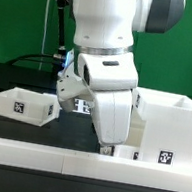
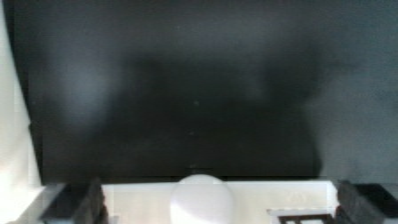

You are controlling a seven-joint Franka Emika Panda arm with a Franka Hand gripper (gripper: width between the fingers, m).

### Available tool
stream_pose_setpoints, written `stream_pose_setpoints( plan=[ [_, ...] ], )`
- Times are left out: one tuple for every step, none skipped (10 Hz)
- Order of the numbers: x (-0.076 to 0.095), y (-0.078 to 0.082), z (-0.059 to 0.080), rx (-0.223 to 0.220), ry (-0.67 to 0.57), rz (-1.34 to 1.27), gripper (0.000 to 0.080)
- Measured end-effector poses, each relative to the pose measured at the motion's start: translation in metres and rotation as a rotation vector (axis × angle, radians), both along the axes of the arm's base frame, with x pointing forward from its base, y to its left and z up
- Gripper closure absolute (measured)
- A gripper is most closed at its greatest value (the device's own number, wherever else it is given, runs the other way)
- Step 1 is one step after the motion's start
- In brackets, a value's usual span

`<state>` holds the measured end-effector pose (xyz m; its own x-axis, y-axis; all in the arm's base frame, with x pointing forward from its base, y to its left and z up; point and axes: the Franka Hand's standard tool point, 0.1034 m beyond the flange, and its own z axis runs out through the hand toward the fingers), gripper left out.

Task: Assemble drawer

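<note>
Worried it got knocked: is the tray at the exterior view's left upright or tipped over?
Upright: the tray rests level on the table, open side up, its tag on the side wall facing the camera.

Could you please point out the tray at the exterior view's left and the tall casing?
tray [image 1: 37, 113], exterior view, on its front wall.
casing [image 1: 176, 133], exterior view, on its front wall.
</note>
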<state>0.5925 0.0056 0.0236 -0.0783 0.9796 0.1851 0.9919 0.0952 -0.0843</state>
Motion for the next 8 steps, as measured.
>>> stream_pose_setpoints(
  plan=[
    [0.000, 0.007, 0.000, 0.000, 0.005, -0.015, 0.0151],
    [0.001, 0.014, 0.001, 0.003, 0.005, -0.010, 0.0151],
    [0.002, 0.017, 0.003, 0.005, 0.001, -0.006, 0.0151],
    [0.004, 0.020, 0.004, 0.005, -0.002, -0.012, 0.0151],
    [0.006, 0.025, 0.006, 0.005, -0.002, -0.027, 0.0151],
    [0.006, 0.028, 0.007, 0.007, -0.003, -0.023, 0.0151],
    [0.006, 0.024, 0.006, 0.006, 0.000, -0.025, 0.0151],
    [0.004, 0.017, 0.005, 0.004, 0.014, -0.032, 0.0151]
  ],
)
